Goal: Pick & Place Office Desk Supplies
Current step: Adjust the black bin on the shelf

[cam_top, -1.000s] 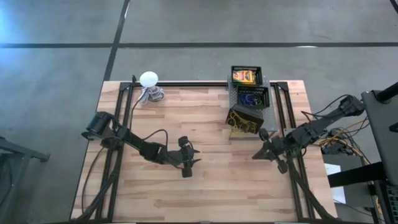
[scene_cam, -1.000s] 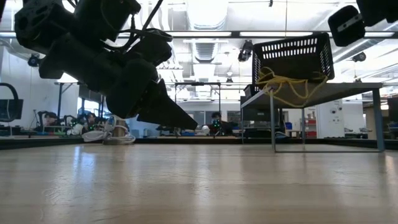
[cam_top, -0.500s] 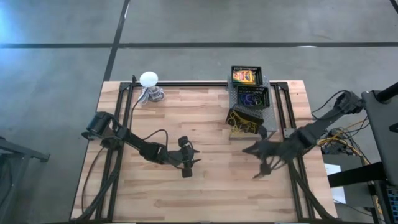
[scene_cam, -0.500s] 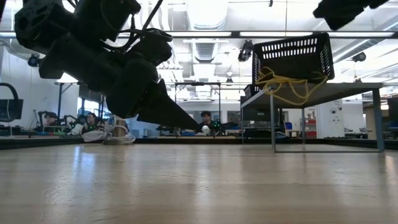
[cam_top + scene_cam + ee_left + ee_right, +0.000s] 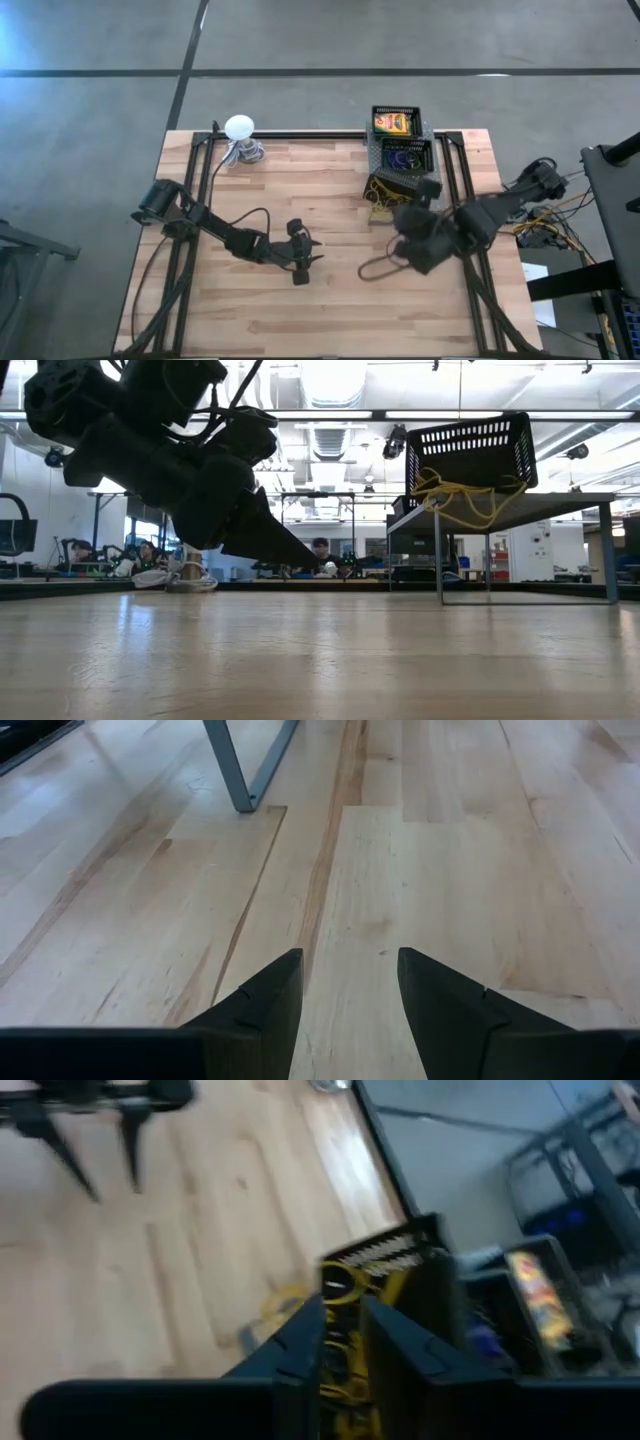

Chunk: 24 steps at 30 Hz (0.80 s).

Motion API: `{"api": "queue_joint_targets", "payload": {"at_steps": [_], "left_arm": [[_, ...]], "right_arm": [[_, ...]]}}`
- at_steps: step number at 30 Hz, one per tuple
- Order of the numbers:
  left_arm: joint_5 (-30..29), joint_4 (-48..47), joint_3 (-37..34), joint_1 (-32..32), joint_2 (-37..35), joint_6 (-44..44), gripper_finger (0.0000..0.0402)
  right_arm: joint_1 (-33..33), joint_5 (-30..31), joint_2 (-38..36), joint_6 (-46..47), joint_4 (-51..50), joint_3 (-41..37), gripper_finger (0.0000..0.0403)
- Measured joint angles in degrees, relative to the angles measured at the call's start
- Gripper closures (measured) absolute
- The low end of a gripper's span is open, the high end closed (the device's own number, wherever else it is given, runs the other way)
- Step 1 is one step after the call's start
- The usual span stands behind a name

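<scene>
On the desk point(image 5: 330, 310), right side: three black baskets point(image 5: 405, 157) holding a yellow-and-green box point(image 5: 393, 123), rings point(image 5: 405, 158) and rubber bands point(image 5: 385, 197). Right gripper point(image 5: 342, 1332) beside them, jaws narrowly parted, empty. Left gripper point(image 5: 350, 982) at centre, jaws apart, empty.

1. Right gripper point(image 5: 343, 1342) at 6 o'clock, two dark fingers point(image 5: 300, 1342) with a narrow gap between, nothing visibly held.
2. Yellow rubber bands point(image 5: 340, 1285) showing in that gap and just above it, spilling from a dark basket point(image 5: 405, 1260) right of center.
3. More dark bins at 3 o'clock: one with a yellow-and-green box point(image 5: 538, 1298), one with something blue point(image 5: 482, 1338), blurred.
4. Light wooden table point(image 5: 200, 1230) filling the 9 to 12 o'clock area.
5. Left gripper point(image 5: 95, 1145) at 11 o'clock, far off, two dark fingers apart over the wood.
</scene>
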Motion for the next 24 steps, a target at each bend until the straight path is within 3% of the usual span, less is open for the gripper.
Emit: {"api": "queue_joint_targets", "payload": {"at_steps": [4,10,16,24], "left_arm": [[0.0,0.0,0.0,0.0,0.0,0.0,0.0233],[0.0,0.0,0.0,0.0,0.0,-0.1,0.0233],[0.0,-0.1,0.0,0.0,0.0,-0.2,0.0233],[0.0,-0.7,0.0,0.0,0.0,-0.2,0.0233]], "right_arm": [[-4.9,-1.6,-0.7,-3.1,-3.9,3.2,0.0287],[-13.7,-7.3,-2.6,-9.9,-3.9,1.1,0.0243],[-19.3,-9.2,-2.9,-16.0,-2.8,-1.9,0.0238],[-22.1,-8.9,-2.5,-17.3,-2.4,-5.9,0.0247]]}}
